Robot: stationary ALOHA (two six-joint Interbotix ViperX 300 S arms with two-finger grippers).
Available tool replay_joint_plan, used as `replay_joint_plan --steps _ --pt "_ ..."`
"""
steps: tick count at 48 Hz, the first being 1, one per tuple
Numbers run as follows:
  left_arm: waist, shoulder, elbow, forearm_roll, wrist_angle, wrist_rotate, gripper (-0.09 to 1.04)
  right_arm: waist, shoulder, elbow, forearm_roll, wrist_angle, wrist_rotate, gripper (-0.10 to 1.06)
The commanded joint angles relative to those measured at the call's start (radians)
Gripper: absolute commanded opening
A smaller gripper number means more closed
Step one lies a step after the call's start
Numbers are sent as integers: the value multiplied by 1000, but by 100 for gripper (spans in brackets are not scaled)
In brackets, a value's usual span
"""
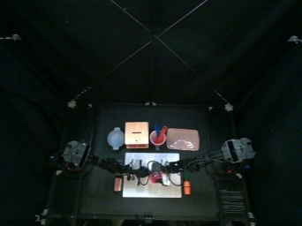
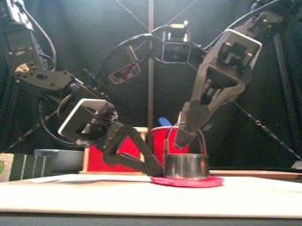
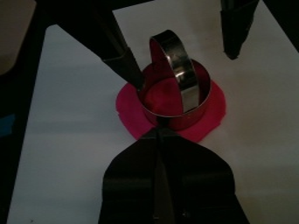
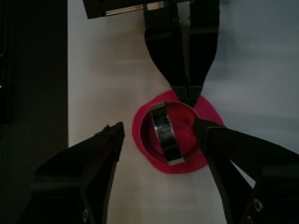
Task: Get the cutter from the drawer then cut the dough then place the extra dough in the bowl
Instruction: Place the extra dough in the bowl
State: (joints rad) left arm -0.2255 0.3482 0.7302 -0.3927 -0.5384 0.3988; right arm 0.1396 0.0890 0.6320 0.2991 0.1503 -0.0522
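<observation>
Just below the wide jaws of my right end effector stands the round metal cutter on the pink dough disc; my left end effector, closed, sits at the disc's edge.

Black arms, tapered black pincers

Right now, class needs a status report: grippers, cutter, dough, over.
Left gripper shut, tips at dough edge. Right gripper open, over cutter. Cutter upright on dough, on white board. Nothing blocking.

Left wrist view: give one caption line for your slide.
Metal cutter stands on pink dough on the white board; left tool shut at dough's edge.
</observation>
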Motion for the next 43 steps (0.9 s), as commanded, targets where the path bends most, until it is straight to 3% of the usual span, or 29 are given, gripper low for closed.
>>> replay_joint_plan --steps 1,11,20,43 --pt "3 -3 -15 -11 2 2 48 -3 -12 -31 0 14 -3 86" --pt "3 3 -15 -12 3 2 48 -5 -17 -49 -2 49 -3 65" --pt "3 6 -14 -12 2 2 48 -12 -32 -61 -26 80 -3 52" --pt "2 6 -11 -12 9 0 48 -80 -183 -74 -118 175 -2 50"
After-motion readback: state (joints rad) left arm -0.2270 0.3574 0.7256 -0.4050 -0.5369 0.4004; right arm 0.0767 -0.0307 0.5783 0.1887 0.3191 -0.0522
